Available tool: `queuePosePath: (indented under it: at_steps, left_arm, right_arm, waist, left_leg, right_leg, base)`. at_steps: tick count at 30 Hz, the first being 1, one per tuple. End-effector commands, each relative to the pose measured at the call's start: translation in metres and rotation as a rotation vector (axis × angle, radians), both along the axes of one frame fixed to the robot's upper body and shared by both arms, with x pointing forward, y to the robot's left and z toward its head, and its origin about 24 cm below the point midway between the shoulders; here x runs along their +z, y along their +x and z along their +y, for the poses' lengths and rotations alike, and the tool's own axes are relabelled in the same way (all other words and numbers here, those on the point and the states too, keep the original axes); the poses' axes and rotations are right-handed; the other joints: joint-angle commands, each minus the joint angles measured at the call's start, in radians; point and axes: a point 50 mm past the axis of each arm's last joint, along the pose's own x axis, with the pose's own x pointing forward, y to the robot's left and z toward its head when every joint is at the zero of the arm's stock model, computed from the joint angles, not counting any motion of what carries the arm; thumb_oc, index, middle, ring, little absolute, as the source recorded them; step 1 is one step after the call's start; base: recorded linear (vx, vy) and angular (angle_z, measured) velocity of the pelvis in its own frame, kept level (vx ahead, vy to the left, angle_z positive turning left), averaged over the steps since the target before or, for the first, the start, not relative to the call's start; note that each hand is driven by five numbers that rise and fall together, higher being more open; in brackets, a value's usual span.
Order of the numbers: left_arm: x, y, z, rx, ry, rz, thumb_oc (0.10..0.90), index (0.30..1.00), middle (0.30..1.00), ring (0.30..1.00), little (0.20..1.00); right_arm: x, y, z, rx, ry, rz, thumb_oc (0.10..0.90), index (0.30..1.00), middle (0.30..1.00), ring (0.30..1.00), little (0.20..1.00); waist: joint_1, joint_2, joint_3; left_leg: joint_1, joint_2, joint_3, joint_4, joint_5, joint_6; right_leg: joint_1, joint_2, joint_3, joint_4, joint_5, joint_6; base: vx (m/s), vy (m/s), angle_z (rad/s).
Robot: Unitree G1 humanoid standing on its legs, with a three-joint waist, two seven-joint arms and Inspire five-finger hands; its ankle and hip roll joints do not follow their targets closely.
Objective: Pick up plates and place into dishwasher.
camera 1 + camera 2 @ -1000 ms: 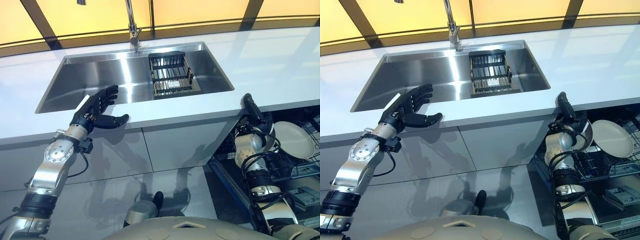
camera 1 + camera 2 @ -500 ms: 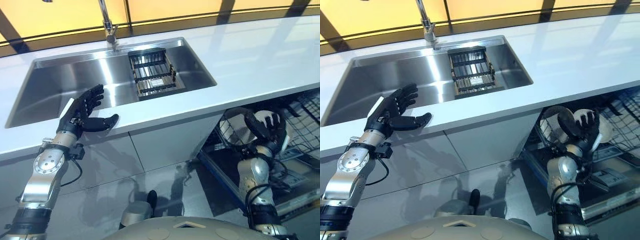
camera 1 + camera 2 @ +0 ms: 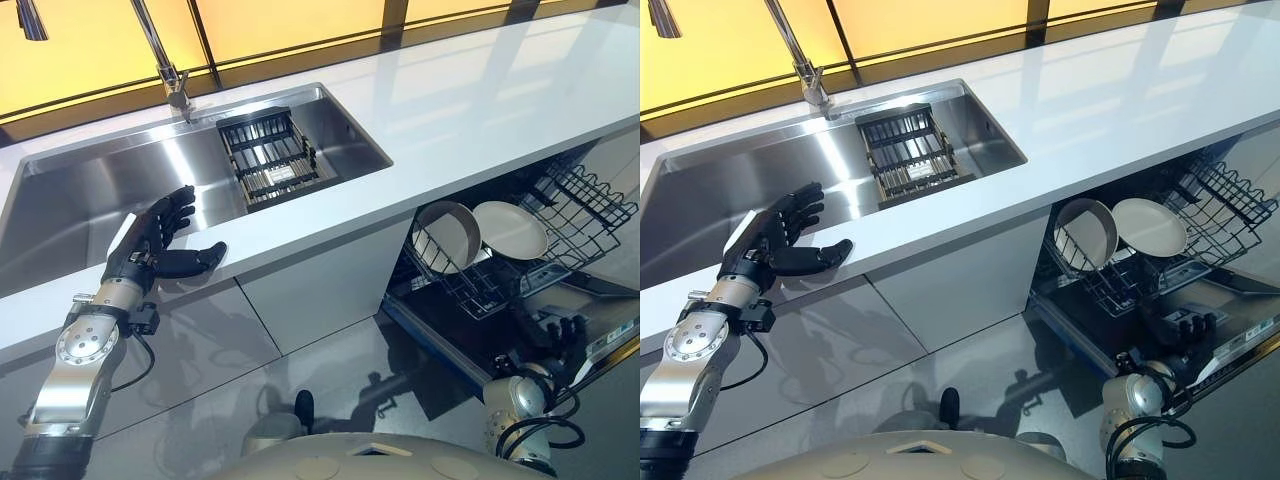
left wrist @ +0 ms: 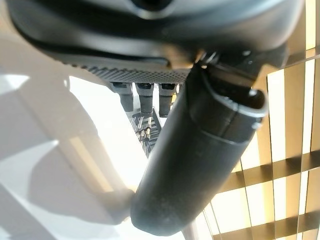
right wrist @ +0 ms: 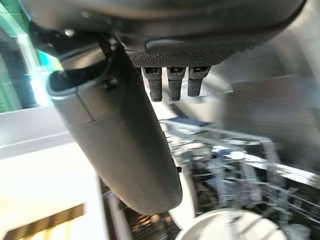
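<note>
Now two plates in the dishwasher rack, right of centre in the eye views: a deeper plate leaning upright at the rack's left end, a flatter cream plate just beside it to the right, tilted back. Rack pulled out over the open dishwasher door, under the table edge.

Left hand at centre left, fingers straight and spread over the sink's front rim, thumb laid flat along the table edge; grasping nothing. Same relaxed spread seen in the left wrist view, fingertips past the thumb.

Right hand low at lower right, above the dishwasher door, well below the plates and apart from them. Fingers loosely extended upward, released, nothing held; right wrist view agrees, with wire rack and a pale plate rim past the fingertips.

Sink at upper left, steel, with a dark wire drainer at its right end and a tap behind it.
</note>
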Motion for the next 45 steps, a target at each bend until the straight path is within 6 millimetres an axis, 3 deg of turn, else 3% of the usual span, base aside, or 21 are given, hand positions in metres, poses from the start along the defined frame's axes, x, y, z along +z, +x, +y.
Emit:
queuePosePath:
  at_steps: [1,6,12,15,24,28,29,31,36,40,45]
  left_arm:
    - [0.035,0.013,-0.004,-0.04,0.026,-0.182,0.8,0.9,0.9,0.9,0.9]
    - [0.035,0.021,-0.01,-0.072,0.028,-0.17,0.8,0.9,0.9,0.9,0.9]
    - [0.035,0.029,-0.018,-0.123,0.031,-0.151,0.8,0.9,0.9,0.9,0.9]
    - [0.035,0.032,-0.026,-0.151,0.037,-0.146,0.8,0.9,0.9,0.9,0.9]
    - [0.028,0.039,-0.039,-0.179,0.031,-0.122,0.8,0.9,0.9,0.9,0.9]
    - [0.026,0.041,-0.041,-0.185,0.027,-0.111,0.8,0.9,0.9,0.9,0.9]
    - [0.026,0.041,-0.042,-0.19,0.025,-0.107,0.8,0.9,0.9,0.9,0.9]
    - [0.025,0.041,-0.043,-0.197,0.026,-0.101,0.8,0.9,0.9,0.9,0.9]
    - [0.023,0.041,-0.044,-0.22,0.025,-0.091,0.8,0.9,0.9,0.9,0.9]
    - [0.021,0.041,-0.047,-0.248,0.024,-0.079,0.8,0.9,0.9,0.9,0.9]
    - [0.017,0.039,-0.049,-0.269,0.02,-0.067,0.8,0.9,0.9,0.9,0.9]
  right_arm:
    - [0.028,0.036,-0.006,-0.015,-0.024,-0.263,0.8,0.9,0.9,0.9,0.9]
    - [0.01,0.043,-0.007,0.017,0.021,-0.18,0.8,0.9,0.9,0.9,0.9]
    - [-0.014,0.052,-0.008,0.014,0.312,-0.286,0.8,0.9,0.9,0.9,0.9]
    - [-0.003,0.07,-0.007,0.079,0.292,-0.336,0.8,0.9,0.9,0.9,0.9]
    - [0.059,0.122,0.002,0.301,-0.048,-0.412,0.8,0.9,0.9,0.9,0.9]
    - [0.085,0.142,0.014,0.407,-0.335,-0.307,0.8,0.9,0.9,0.9,0.9]
    - [0.096,0.149,0.019,0.424,-0.492,-0.23,0.8,0.9,0.9,0.9,0.9]
    - [0.105,0.155,0.021,0.419,-0.563,-0.203,0.8,0.9,0.9,0.9,0.9]
    - [0.109,0.166,0.035,0.49,-0.543,-0.205,0.8,0.9,0.9,0.9,0.9]
    - [0.109,0.169,0.047,0.58,-0.654,-0.147,0.8,0.9,0.9,0.9,0.9]
    - [0.107,0.172,0.05,0.656,-0.665,-0.102,0.8,0.9,0.9,0.9,0.9]
  waist:
    - [0.017,-0.001,-0.026]
    - [0.042,0.005,-0.029]
    - [0.073,0.012,-0.037]
    - [0.088,0.018,-0.035]
    - [0.129,0.035,-0.018]
    - [0.146,0.034,-0.016]
    - [0.155,0.033,-0.014]
    - [0.164,0.031,-0.011]
    - [0.186,0.023,-0.012]
    - [0.199,0.02,-0.018]
    - [0.205,0.014,-0.021]
  left_leg:
    - [0.087,-0.032,0.021,0.024,-0.186,0.031]
    - [0.084,-0.034,0.007,0.024,-0.184,0.03]
    - [0.088,-0.036,-0.012,0.02,-0.182,0.027]
    - [0.087,-0.037,-0.024,0.019,-0.18,0.028]
    - [0.085,-0.048,-0.061,0.022,-0.177,0.036]
    - [0.083,-0.052,-0.075,0.033,-0.177,0.039]
    - [0.081,-0.055,-0.081,0.04,-0.177,0.039]
    - [0.08,-0.057,-0.087,0.047,-0.177,0.04]
    - [0.084,-0.063,-0.107,0.057,-0.179,0.044]
    - [0.087,-0.066,-0.117,0.065,-0.181,0.044]
    - [0.099,-0.069,-0.127,0.062,-0.182,0.044]
  right_leg:
    - [-0.122,0.022,-0.042,0.015,0.082,0.023]
    - [-0.118,0.017,-0.052,0.013,0.085,0.021]
    - [-0.104,0.013,-0.066,0.004,0.087,0.018]
    - [-0.101,0.007,-0.075,0.008,0.087,0.017]
    - [-0.096,-0.009,-0.099,0.026,0.082,0.015]
    - [-0.094,-0.014,-0.108,0.038,0.079,0.015]
    - [-0.093,-0.017,-0.113,0.045,0.078,0.014]
    - [-0.09,-0.019,-0.12,0.052,0.076,0.013]
    - [-0.082,-0.021,-0.139,0.065,0.069,0.007]
    - [-0.072,-0.023,-0.151,0.069,0.068,0.005]
    - [-0.061,-0.021,-0.155,0.068,0.066,0.002]
  base:
    - [0.0,0.0,0.0]
    - [0.01,0.002,0.01]
    - [0.05,0.019,0.07]
    - [0.04,0.024,0.14]
    - [0.05,0.055,0.13]
    - [0.07,0.046,0.1]
    - [0.07,0.042,0.14]
    - [0.07,0.036,0.09]
    - [0.06,0.013,0.15]
    - [0.06,0.009,0.14]
    - [0.04,-0.003,0.03]
